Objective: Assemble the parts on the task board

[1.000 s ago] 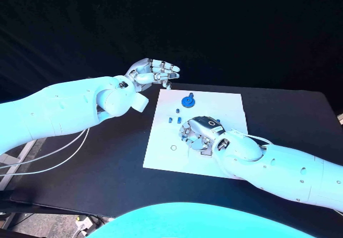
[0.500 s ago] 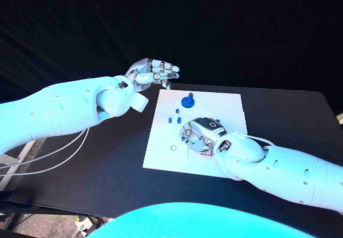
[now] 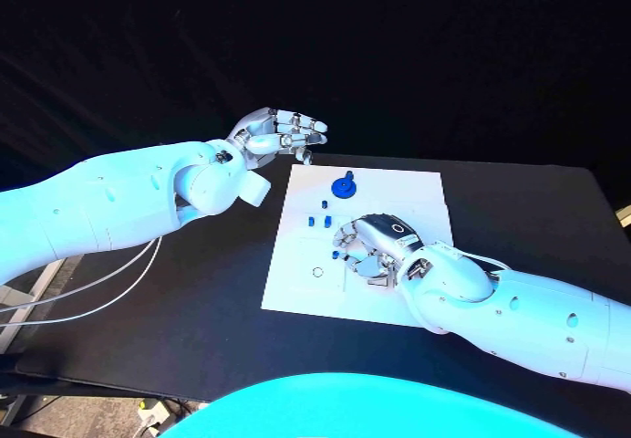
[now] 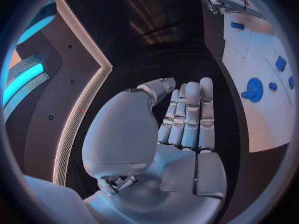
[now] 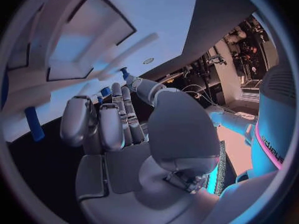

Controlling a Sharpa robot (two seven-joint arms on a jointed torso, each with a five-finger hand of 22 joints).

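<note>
Hovering empty with fingers loosely curled off the far left corner of the white rectangular task board (image 3: 300, 274), left hand (image 3: 280, 133); hovering low over mid-board, grip unclear, right hand (image 3: 372, 245).

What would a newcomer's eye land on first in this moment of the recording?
Probably the white task board in the middle of the black table, with the right robot hand low over its centre beside small blue parts. Next, the round blue part near the board's far edge. Then the left robot hand, raised off the board's far left corner, fingers curled and holding nothing visible.
</note>
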